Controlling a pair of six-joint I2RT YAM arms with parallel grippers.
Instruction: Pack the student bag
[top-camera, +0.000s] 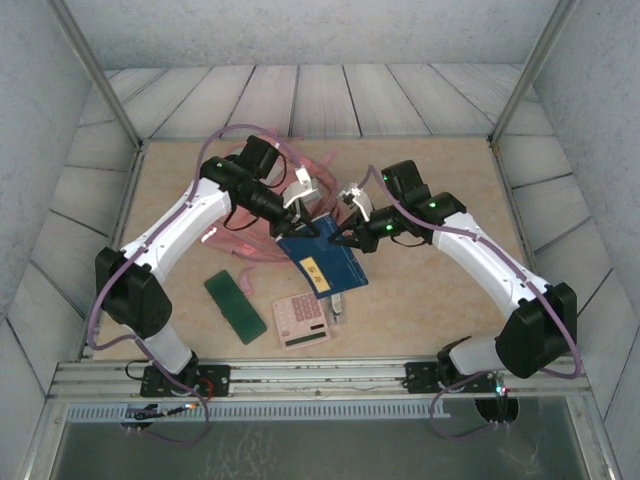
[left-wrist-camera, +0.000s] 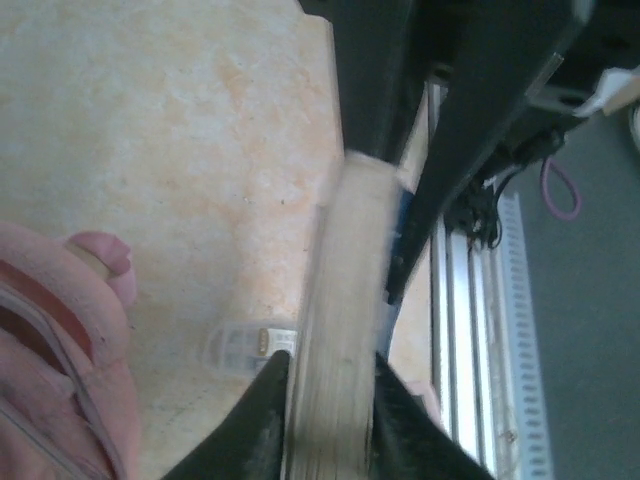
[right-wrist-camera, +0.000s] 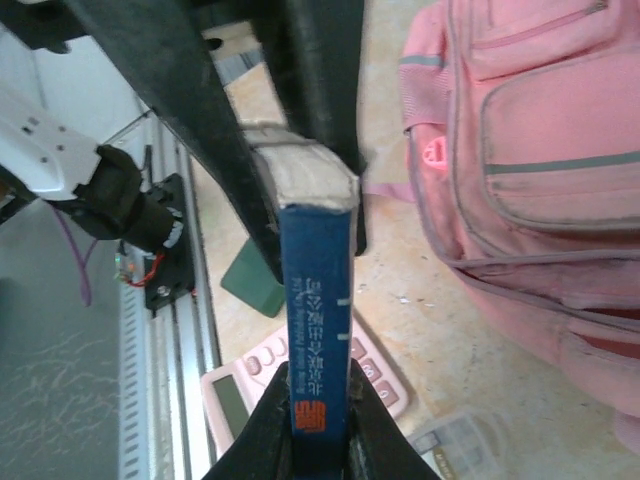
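The bag (right-wrist-camera: 540, 150) lies at the back of the table (top-camera: 450, 290), left of centre, pockets up. The arms cover it too much to tell its long axis. The left claw (left-wrist-camera: 330, 410) pinches the page edge of a blue book (top-camera: 325, 262), and the right claw (right-wrist-camera: 320, 420) pinches its spine. A calculator (top-camera: 302, 320) and a green case (top-camera: 235, 307) lie near the front edge, and the right side is bare.

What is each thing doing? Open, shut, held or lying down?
Blue book: closed, held by both pincers.
Left pincer: shut on the blue book's pages.
Right pincer: shut on its spine.
Student bag: lying down, front pockets zipped.
Pink calculator: flat on the table, keys up.
Green case: flat on the table.
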